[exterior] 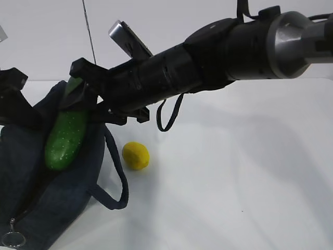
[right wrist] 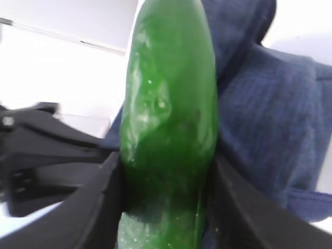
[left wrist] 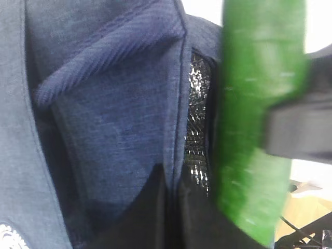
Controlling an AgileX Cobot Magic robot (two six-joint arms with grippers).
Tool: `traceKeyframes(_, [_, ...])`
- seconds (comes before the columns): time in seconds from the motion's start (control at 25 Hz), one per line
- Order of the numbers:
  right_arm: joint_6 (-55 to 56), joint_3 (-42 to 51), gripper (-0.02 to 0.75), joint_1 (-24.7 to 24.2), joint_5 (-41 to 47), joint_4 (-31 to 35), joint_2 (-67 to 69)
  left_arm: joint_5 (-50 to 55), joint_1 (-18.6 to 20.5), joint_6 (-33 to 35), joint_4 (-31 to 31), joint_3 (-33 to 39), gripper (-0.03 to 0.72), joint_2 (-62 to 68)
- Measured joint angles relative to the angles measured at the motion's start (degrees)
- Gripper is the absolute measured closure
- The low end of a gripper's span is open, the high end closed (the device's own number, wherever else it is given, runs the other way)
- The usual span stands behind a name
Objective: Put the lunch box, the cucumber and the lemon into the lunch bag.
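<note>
White tabletop (exterior: 234,172), plain pale wall behind. Right tool (exterior: 86,96) is seen pinching the cucumber (exterior: 65,139) near its upper end, jaws pressed on both flanks in the right wrist view; cucumber hangs tilted, lower end down over the opening of the lunch bag (exterior: 31,198), not yet released. Left tool is not clearly shown; it is judged pressed together, apparently on the bag fabric at the opening's edge, though what is gripped cannot be confirmed. Silver lining is visible just beside the cucumber in the left wrist view. Lemon (exterior: 136,155) lies on the tabletop just right of the bag, apart from its handle loop (exterior: 115,182). Lunch box is not seen. Risk: cucumber is longer than the gap looks, so the tip could catch on the flap or rim and pivot out if released early. Right arm is stretched across the middle from upper right, wrist pitched down toward the bag.
</note>
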Motion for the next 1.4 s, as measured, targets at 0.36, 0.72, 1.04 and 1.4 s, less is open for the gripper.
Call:
traceKeyframes(0.36, [0.0,0.0,0.379,1.6,0.7,-2.8,3.5,0.2,0.0,1.8,-3.5,0.0,0.694,0.0])
traceKeyframes(0.72, [0.0,0.0,0.379,1.6,3.0,-3.5,6.6,0.7,0.0,3.0,-5.7,0.0,0.695,0.0])
traceKeyframes(1.04, [-1.4,-0.1,0.363,1.6,4.7,-1.4,7.2,0.8,0.0,3.3,-5.9,0.0,0.695,0.0])
traceKeyframes(1.4, [-4.8,-0.5,0.214,1.6,10.3,-0.9,7.2,1.5,0.0,3.5,-3.5,0.0,0.695,0.0])
